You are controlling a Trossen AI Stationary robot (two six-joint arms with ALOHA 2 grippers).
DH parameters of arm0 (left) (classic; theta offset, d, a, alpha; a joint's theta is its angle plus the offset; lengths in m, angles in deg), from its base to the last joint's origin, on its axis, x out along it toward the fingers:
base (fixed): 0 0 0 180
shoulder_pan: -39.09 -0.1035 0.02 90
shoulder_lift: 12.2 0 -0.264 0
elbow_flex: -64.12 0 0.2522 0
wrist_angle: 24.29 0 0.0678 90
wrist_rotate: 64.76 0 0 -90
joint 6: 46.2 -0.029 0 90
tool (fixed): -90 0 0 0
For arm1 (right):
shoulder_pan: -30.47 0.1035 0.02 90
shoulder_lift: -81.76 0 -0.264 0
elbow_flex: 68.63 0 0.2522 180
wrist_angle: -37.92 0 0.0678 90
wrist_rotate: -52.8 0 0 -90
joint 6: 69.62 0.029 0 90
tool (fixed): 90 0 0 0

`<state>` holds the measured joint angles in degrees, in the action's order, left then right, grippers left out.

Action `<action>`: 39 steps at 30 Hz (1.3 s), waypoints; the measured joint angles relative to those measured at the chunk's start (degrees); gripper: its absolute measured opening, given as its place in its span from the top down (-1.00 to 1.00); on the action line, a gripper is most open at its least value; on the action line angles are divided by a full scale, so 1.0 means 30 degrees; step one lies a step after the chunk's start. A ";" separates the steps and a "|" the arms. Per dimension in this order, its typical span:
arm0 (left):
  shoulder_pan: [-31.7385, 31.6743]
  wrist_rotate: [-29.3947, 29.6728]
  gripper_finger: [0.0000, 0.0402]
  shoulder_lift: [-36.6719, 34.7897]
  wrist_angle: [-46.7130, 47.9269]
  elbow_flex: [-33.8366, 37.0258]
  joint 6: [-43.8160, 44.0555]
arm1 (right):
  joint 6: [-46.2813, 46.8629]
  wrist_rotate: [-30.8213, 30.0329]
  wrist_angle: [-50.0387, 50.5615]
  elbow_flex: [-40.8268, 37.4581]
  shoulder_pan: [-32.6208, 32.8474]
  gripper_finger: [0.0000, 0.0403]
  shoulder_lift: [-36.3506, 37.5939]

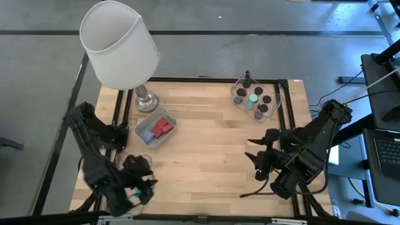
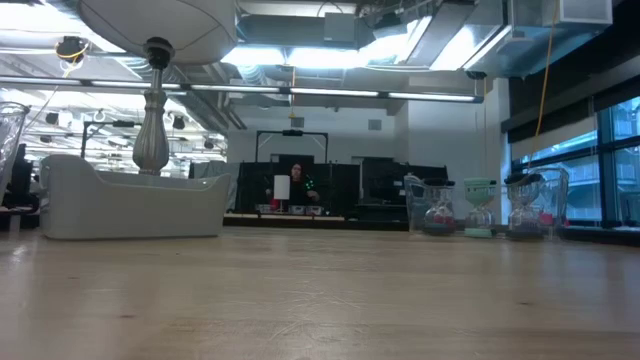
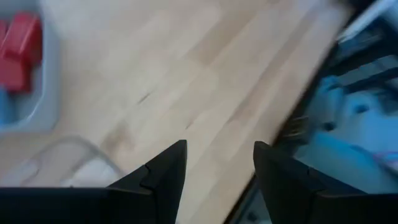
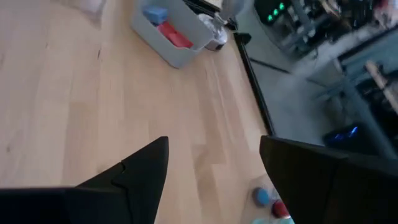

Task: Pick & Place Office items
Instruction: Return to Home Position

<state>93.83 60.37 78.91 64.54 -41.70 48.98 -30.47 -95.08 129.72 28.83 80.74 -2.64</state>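
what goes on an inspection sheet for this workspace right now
surface: wooden table, no spills seen
job's things: red blocks and a blue piece in the bin; dark round caps and a green disc in the clear tray at the far right
clutter: white-shaded lamp at the far left
grippers: left gripper open, empty, over the near left corner; right gripper open, empty, over the right side
cables: cables off the right edge
surroundings: person at distant desks
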 joint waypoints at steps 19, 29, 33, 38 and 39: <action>0.4661 0.8424 0.09 -0.8948 -0.3482 1.0540 0.3328 | -0.0963 0.8649 -0.0285 -0.0186 0.0010 -0.27 0.2050; 0.4627 0.8187 0.09 -1.3572 -2.1806 1.9997 -0.7820 | -0.4307 1.1229 -0.8395 -0.6390 0.0000 -0.27 0.9767; 0.3841 0.5883 0.09 -1.4424 -3.1506 2.3038 -1.6049 | -0.6374 1.4035 -1.2470 -1.0218 -0.0666 -0.27 1.3174; 0.1399 0.0516 0.09 -1.4787 -4.0943 2.6722 -2.2840 | -0.7591 1.6232 -1.5365 -1.4319 -0.1786 -0.27 1.7630; 0.0819 -0.0371 0.09 -1.4819 -4.2027 2.7405 -2.3153 | -0.7749 1.6408 -1.5577 -1.4925 -0.2020 -0.27 1.8611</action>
<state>96.29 59.26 34.45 -61.54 40.52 -20.48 -53.71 -45.85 82.99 -15.94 74.68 53.19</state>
